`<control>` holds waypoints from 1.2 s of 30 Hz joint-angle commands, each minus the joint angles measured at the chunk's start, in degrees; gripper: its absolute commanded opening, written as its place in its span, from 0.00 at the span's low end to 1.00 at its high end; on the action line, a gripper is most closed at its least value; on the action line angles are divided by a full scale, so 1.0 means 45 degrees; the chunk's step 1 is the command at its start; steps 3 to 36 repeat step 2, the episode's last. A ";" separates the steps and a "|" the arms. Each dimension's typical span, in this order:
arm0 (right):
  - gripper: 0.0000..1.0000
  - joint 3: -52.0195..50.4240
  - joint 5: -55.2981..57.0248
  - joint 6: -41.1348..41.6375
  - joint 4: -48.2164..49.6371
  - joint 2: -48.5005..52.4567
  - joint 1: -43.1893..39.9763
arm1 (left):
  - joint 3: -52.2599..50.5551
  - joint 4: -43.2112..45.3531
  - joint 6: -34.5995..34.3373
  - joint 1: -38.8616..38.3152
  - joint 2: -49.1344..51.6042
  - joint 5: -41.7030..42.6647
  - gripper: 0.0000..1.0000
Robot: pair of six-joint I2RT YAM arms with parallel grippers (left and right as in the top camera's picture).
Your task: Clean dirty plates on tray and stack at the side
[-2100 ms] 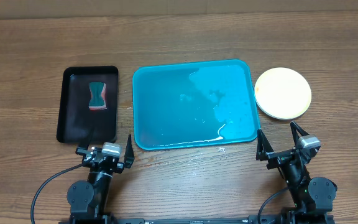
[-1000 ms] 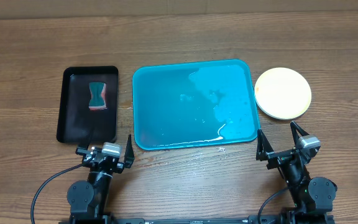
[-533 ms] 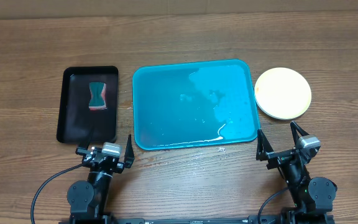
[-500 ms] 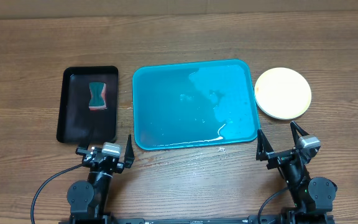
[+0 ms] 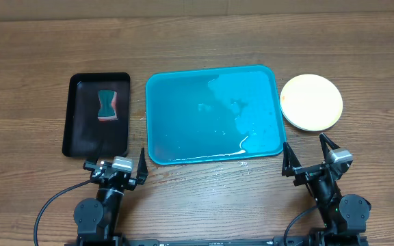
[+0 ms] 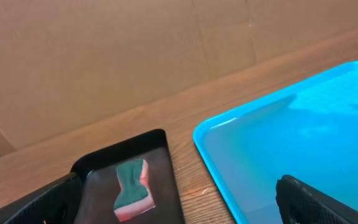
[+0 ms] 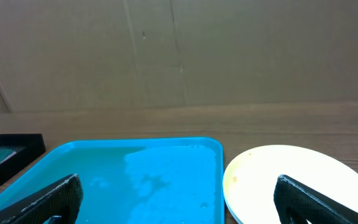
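Note:
The turquoise tray [image 5: 183,116] lies mid-table, holding only a film of water and a few droplets. Right of it, on the wood, sit the plates [image 5: 311,102]; the top face is pale, with a small orange stain near its left edge, with a yellow-green rim showing under it. How many are stacked I cannot tell. My left gripper [image 5: 114,157] stands open at the near edge, between the black tray and the turquoise one, nothing between its fingers. My right gripper [image 5: 304,141] is open too, just short of the plates [image 7: 291,171] and the tray's corner [image 7: 213,146].
A black tray [image 5: 77,137] at the left holds a green-and-pink sponge [image 5: 107,104], also seen in the left wrist view as the sponge [image 6: 133,188]. Water drops lie on the wood near the turquoise tray's front rim [image 5: 241,164]. A cardboard wall backs the table.

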 commanded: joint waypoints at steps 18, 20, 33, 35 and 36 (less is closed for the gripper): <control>1.00 -0.0136 -0.0063 0.0039 0.0083 -0.0126 0.0063 | -0.0063 0.0000 0.0287 0.0068 -0.0146 -0.0044 1.00; 1.00 -0.0136 -0.0063 0.0039 0.0083 -0.0126 0.0063 | -0.0063 0.0000 0.0287 0.0068 -0.0146 -0.0044 1.00; 1.00 -0.0136 -0.0063 0.0039 0.0083 -0.0126 0.0063 | -0.0063 0.0000 0.0287 0.0068 -0.0146 -0.0044 1.00; 1.00 -0.0136 -0.0063 0.0039 0.0083 -0.0126 0.0063 | -0.0063 0.0000 0.0287 0.0068 -0.0146 -0.0044 1.00; 1.00 -0.0136 -0.0063 0.0039 0.0083 -0.0126 0.0063 | -0.0063 0.0000 0.0287 0.0068 -0.0146 -0.0044 1.00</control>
